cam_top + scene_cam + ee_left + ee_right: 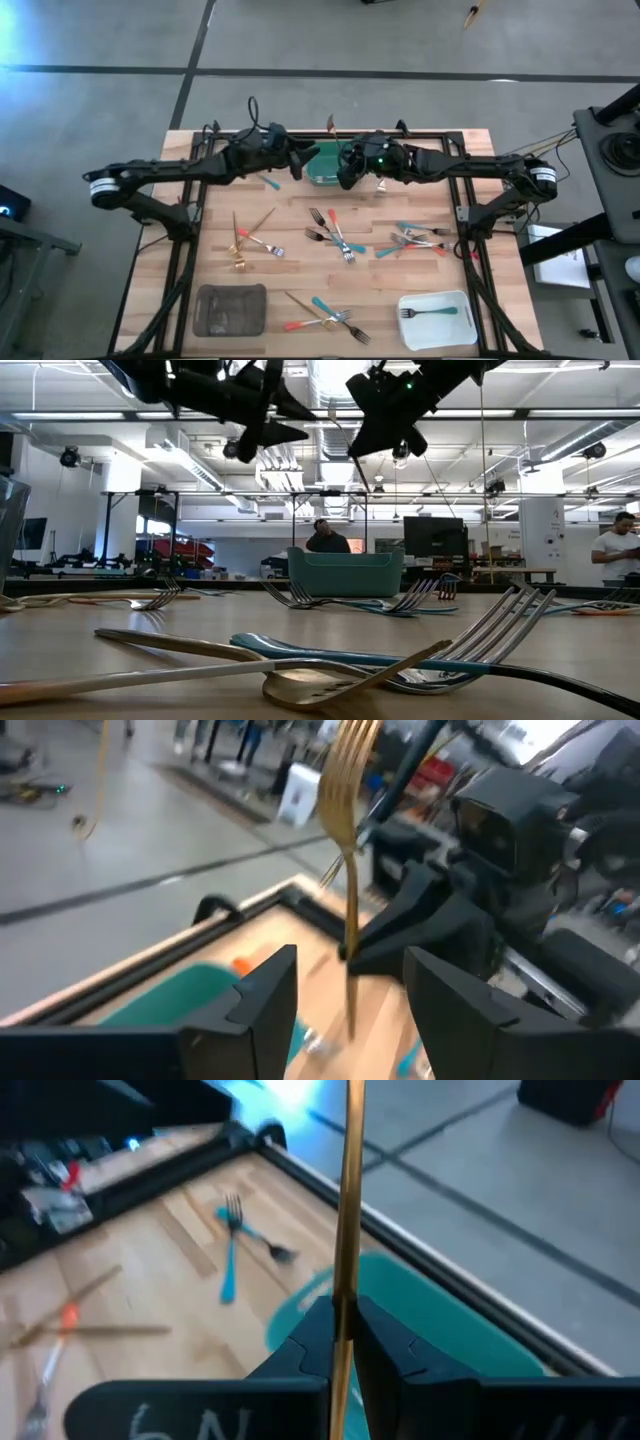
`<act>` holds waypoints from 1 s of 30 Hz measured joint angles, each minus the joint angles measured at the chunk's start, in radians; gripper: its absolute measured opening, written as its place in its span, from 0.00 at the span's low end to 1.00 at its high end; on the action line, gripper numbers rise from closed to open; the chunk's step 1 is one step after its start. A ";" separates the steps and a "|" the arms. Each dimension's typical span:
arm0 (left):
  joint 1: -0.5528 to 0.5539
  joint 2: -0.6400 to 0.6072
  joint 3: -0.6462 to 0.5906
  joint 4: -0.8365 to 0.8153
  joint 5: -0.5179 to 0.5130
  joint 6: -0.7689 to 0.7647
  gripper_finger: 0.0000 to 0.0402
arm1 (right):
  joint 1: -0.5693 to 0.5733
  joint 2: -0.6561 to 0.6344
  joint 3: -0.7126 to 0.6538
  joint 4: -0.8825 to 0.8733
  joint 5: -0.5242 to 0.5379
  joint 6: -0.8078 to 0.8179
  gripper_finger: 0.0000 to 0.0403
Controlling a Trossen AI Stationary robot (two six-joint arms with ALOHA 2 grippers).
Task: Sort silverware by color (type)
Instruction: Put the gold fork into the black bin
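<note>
R claw clamps a gold fork upright over the green tray. L claw faces it w/ fingers wide, nothing held.

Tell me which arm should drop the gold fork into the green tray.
Left. The right end effector is shut on the gold fork directly above the green tray. The left end effector is open beside it, about to take the fork.

Bright overhead ceiling strips, soft shadows, wrist views motion-blurred, low view foreground fork out of focus, bg sharp.
</note>
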 joint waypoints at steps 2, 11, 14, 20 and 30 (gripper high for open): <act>0.005 0.042 0.000 0.055 0.000 -0.026 0.41 | 0.003 0.003 0.000 0.049 0.002 -0.023 0.03; 0.008 0.121 0.000 0.231 0.002 -0.070 0.41 | 0.002 0.005 0.000 0.102 0.032 -0.106 0.03; 0.014 0.116 0.000 0.255 0.002 -0.059 0.41 | 0.002 0.009 0.000 0.106 0.033 -0.132 0.03; 0.022 0.116 0.000 0.251 0.001 -0.063 0.41 | 0.004 0.026 0.000 0.174 0.032 -0.179 0.03; 0.021 0.113 0.000 0.285 0.035 -0.078 0.41 | 0.005 0.033 0.000 0.209 0.031 -0.197 0.03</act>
